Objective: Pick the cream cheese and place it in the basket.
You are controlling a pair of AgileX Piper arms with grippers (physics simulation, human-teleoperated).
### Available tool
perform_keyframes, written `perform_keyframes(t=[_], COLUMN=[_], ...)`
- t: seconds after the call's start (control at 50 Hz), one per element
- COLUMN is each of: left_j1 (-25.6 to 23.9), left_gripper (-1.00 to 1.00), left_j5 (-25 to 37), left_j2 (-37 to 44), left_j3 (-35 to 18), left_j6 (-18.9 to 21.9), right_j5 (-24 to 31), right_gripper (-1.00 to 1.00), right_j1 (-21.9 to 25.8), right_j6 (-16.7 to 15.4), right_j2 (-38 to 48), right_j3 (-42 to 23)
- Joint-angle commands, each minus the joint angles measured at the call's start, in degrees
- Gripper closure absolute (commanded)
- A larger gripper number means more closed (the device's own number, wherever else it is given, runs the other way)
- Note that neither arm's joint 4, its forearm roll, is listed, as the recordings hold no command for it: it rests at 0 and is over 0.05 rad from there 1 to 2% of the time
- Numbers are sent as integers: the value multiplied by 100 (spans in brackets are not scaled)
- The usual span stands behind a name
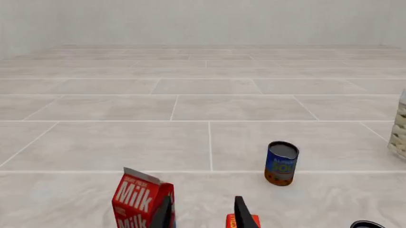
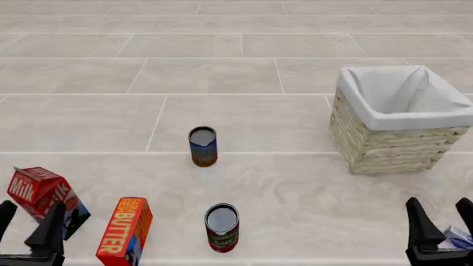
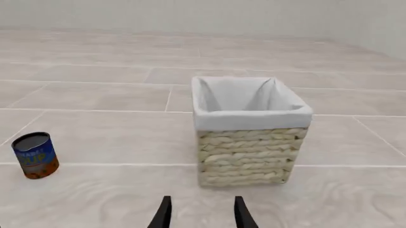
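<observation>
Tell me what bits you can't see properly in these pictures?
- Cream cheese: front view, mostly hidden behind the right gripper and cut off by the edge.
- Basket floor: both views, hidden by its own lining and walls.
- Butter: left wrist view, only a corner past the left gripper.
- Blue can's label: only partly readable.

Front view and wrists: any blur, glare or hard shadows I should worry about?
Front view: sharp edge to edge, flat even light, only faint soft shading under the basket and cans, no glare. Left wrist view: the milk carton is crisp despite being close. Right wrist view: equally sharp, far wall evenly lit.
</observation>
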Motion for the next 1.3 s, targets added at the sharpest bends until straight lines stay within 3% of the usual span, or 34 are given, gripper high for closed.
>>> perform_keyframes(t=[0.02, 0.28, 0.58, 0.66, 0.72, 0.98, 1.1, 1.3], left_j1=[0, 1, 1, 1, 0, 0, 0, 1], left_gripper=[-100, -100, -100, -100, -100, -100, -100, -100], left_j5=[16, 23, 14, 32, 31, 31, 33, 31], left_j2=[5, -3, 3, -4, -4, -4, -4, -4], left_j3=[-18, -18, -15, -27, -27, -27, -27, -27], left_j6=[0, 0, 1, 0, 0, 1, -1, 0], right_j5=[385, 925, 1618, 1473, 1450, 2174, 2479, 3168], right_gripper=[-100, -100, -100, -100, -100, -100, -100, -100], right_j1=[24, 37, 141, 145, 115, 38, 13, -136], right_j6=[202, 99, 2, -161, -113, -415, -358, -904], right_j2=[-408, -514, -31, 324, 378, 680, 819, 978], right_j3=[-192, -642, -1788, -1734, -1684, -2229, -2432, -2717])
